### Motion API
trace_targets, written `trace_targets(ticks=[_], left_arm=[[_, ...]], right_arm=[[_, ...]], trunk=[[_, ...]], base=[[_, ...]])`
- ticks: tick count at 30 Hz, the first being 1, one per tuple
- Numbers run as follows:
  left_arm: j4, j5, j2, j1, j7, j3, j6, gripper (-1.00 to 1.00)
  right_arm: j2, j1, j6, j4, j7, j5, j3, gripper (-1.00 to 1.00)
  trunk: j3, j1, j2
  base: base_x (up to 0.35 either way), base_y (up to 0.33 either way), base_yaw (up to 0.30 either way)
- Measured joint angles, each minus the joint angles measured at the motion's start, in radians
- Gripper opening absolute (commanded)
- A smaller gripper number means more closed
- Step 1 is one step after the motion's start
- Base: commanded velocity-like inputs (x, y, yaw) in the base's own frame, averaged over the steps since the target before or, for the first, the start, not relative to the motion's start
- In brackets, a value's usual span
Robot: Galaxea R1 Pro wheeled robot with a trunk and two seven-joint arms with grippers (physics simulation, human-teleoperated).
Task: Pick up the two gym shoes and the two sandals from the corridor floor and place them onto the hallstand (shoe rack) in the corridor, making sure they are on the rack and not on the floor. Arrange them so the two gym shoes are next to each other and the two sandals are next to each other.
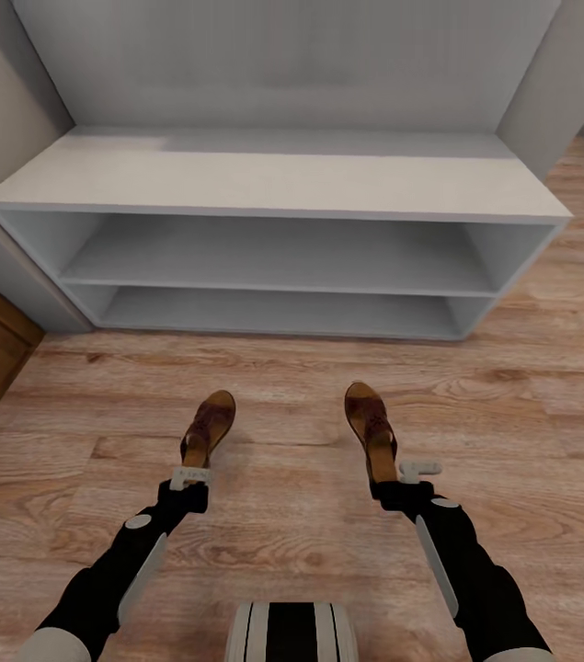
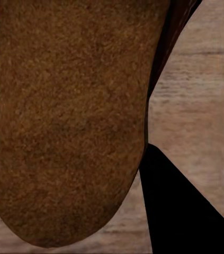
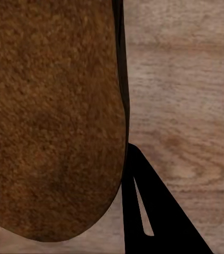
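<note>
The left gripper (image 1: pixel 190 476) pinches the heel of one sandal (image 1: pixel 209 425), and the right gripper (image 1: pixel 400 474) pinches the heel of the other sandal (image 1: pixel 371 428) — each shoe is held out ahead of its arm, toe toward the hallstand (image 1: pixel 273 184), above the corridor floor (image 1: pixel 292 386). In the wrist views a broad brown sole (image 2: pixel 64 121) and its twin (image 3: pixel 48 116) sit right against the cameras, with planks beyond. The rack stands well ahead, its bench top and two open shelves bare in the head view; the gym shoes are not to be seen here. The step in hand, I judge, is carrying both sandals to the rack. To do it well, close in squarely, keep the toes level, and set both down near the front edge of the bench top — side by side, toward one end, so room is left for the sneakers.
</note>
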Motion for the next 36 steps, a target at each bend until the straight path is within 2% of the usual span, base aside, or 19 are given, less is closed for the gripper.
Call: trace_targets(ticks=[1, 2, 6, 9, 36], left_arm=[[0.000, 0.006, 0.000, 0.000, 0.000, 0.000, 0.000, -1.00], [0.002, 0.022, 0.000, 0.000, 0.001, 0.000, 0.000, -1.00], [0.017, 0.031, 0.001, 0.000, 0.001, 0.000, 0.001, -1.00], [0.023, 0.032, 0.001, 0.000, 0.001, 0.000, 0.001, -1.00], [0.042, 0.041, 0.002, 0.000, 0.001, 0.000, 0.001, -1.00]], right_arm=[[0.000, 0.000, -0.006, 0.001, 0.000, 0.001, 0.000, -1.00], [0.000, 0.000, -0.045, 0.003, 0.000, 0.002, 0.001, -1.00], [0.001, 0.000, -0.109, 0.006, -0.001, 0.001, 0.002, -1.00], [0.002, 0.000, -0.123, 0.006, 0.000, -0.003, 0.002, -1.00], [0.002, 0.000, -0.130, 0.008, 0.007, -0.007, 0.005, -1.00]], trunk=[[0.005, 0.000, 0.000], [0.011, -0.001, 0.000], [0.032, -0.003, 0.001], [0.049, -0.004, 0.002], [0.198, -0.016, 0.008]], base=[[0.000, 0.000, 0.000], [0.000, 0.000, 0.000], [0.000, 0.000, 0.000], [0.000, 0.000, 0.000], [0.000, 0.000, 0.000]])
